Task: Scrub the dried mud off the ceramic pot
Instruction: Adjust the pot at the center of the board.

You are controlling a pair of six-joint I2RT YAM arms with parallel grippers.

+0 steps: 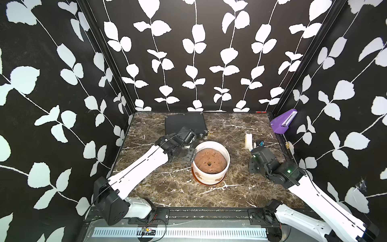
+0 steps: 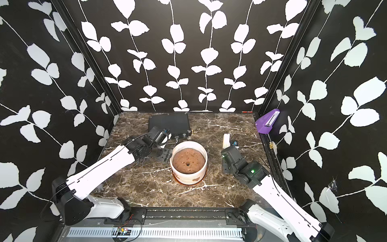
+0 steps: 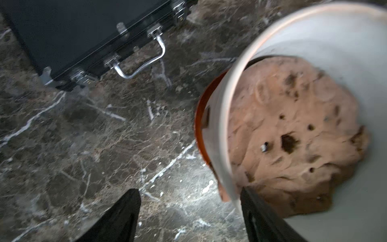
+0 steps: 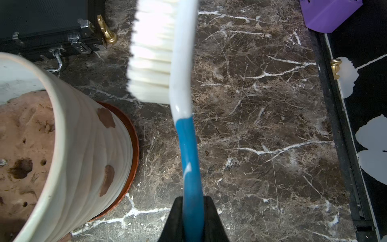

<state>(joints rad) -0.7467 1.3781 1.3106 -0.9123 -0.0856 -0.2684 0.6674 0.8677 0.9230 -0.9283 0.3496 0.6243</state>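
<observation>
The table (image 1: 159, 188) nearest me is a flat slab in a dark brown marble pattern with white veins. At its centre stands the ceramic pot (image 1: 208, 177), a white cylinder with a thick rounded rim and a horizontally ribbed wall. It sits upright in an orange-brown saucer (image 4: 136, 146). The dried mud (image 4: 106, 118) shows as thin, flat, reddish-brown blotches of irregular outline on the outer wall. I see two in the right wrist view and more low on the near wall in both top views. Inside the pot is a lumpy, pitted brown mound (image 1: 210, 161) with a dark hole near its middle.

The left gripper (image 3: 188, 189) is at the pot's left rim. Its black fingers stand wide apart and hold nothing. In the left wrist view the rim lies between them, close to one finger; I cannot tell whether it touches.

The right gripper (image 4: 191, 200) is to the right of the pot, clear of it. Its jaws are closed on the smooth blue handle of a brush (image 4: 183, 94). The handle curves into a white neck and a block of white bristles turned toward the pot's side.

Farther back lies a flat black case (image 1: 184, 123) with chrome latches and a wire handle. A purple plastic wedge (image 1: 283, 122) sits at the far right wall.
</observation>
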